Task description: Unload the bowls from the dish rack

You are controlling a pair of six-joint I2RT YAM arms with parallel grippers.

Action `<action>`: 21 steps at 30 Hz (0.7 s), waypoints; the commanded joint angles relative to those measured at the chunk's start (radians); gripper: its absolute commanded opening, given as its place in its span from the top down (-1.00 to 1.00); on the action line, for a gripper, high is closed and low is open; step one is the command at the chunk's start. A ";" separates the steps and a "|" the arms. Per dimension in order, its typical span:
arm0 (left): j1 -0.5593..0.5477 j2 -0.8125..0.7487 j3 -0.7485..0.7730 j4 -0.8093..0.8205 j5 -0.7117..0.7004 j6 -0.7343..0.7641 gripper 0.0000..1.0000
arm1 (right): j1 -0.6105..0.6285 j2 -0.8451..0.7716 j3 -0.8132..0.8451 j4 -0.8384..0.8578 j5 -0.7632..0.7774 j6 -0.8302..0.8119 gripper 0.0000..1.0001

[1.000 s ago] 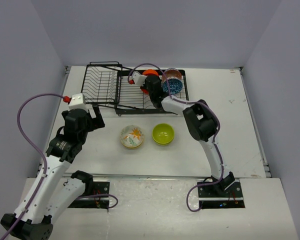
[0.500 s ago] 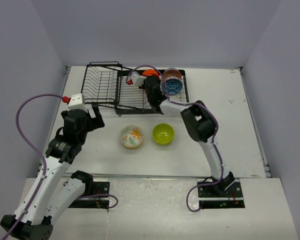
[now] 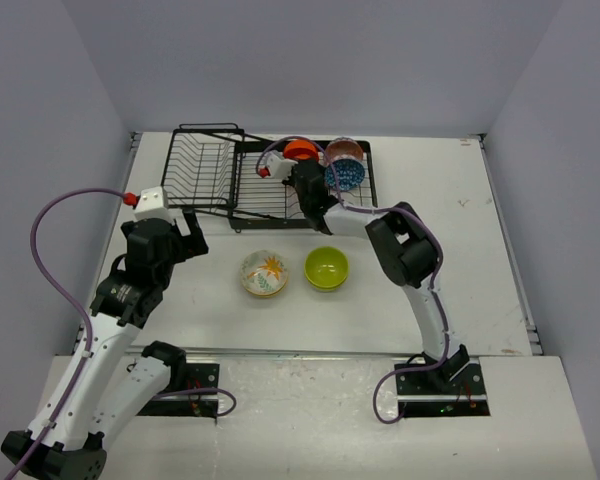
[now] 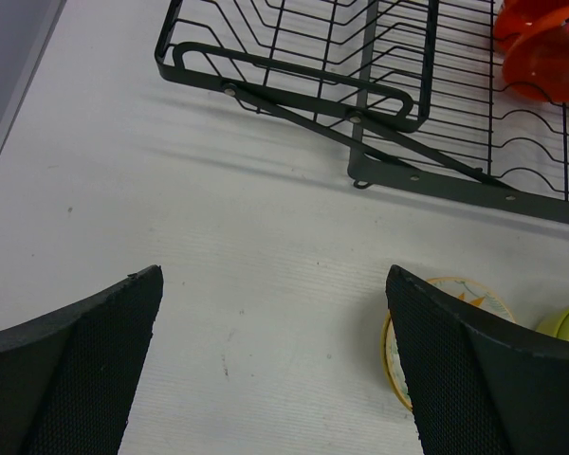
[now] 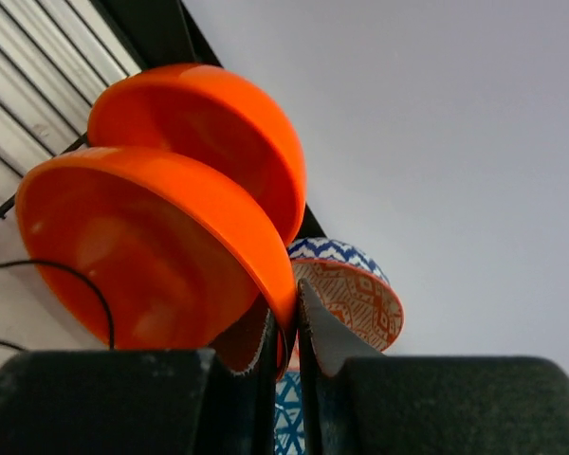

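The nearer orange bowl (image 5: 142, 256) stands on edge in the dish rack (image 3: 205, 165), toward the far side of its long section. A second orange bowl (image 5: 209, 123) stands just behind it. The right gripper (image 5: 286, 327) has its jaws pinching the rim of the nearer orange bowl, one finger inside the rim and one outside. Just beyond the jaws stands a patterned bowl (image 5: 356, 294), blue zigzag outside and orange lattice inside. From above, a blue speckled bowl (image 3: 346, 174) sits at the rack's right end, seemingly next to that patterned one, though the arm hides part of that spot. On the worktop (image 3: 460, 250) in front of the rack rest the floral bowl (image 3: 264, 272) and the lime green bowl (image 3: 326, 267), both upright, side by side and slightly apart. The left gripper (image 4: 273, 275) hovers over the worktop near the rack's smaller left section, jaws spread wide.
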 commanded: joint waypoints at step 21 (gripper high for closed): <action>0.017 -0.005 0.003 0.036 -0.014 0.023 -1.00 | 0.005 -0.339 -0.056 -0.117 -0.065 0.266 1.00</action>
